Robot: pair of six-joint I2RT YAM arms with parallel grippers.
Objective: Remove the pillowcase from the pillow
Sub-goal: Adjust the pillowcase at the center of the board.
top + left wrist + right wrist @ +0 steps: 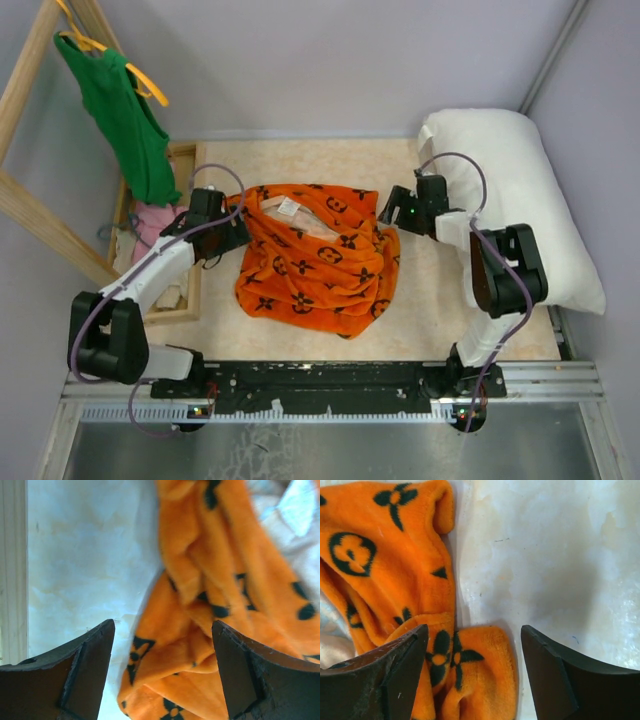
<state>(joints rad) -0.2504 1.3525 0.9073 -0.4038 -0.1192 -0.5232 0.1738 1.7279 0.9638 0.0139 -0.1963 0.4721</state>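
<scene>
Orange pillowcase [315,265]: crumpled in a heap at the middle of the table [430,300], black motifs up, pale lining showing near the far edge.
White pillow [530,200]: bare, off to the right against the side wall, apart from the pillowcase.
Left gripper [162,629]: released, jaws spread over the heap's left edge, grasping nothing.
Right gripper [474,631]: released, jaws wide above the heap's right edge and bare tabletop.
Green tank top [135,130]: hanging at far left, pink cloth [150,222] below.

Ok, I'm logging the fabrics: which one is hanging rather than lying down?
The green tank top, on a yellow hanger far left; the orange pillowcase and pink cloth lie low.
</scene>
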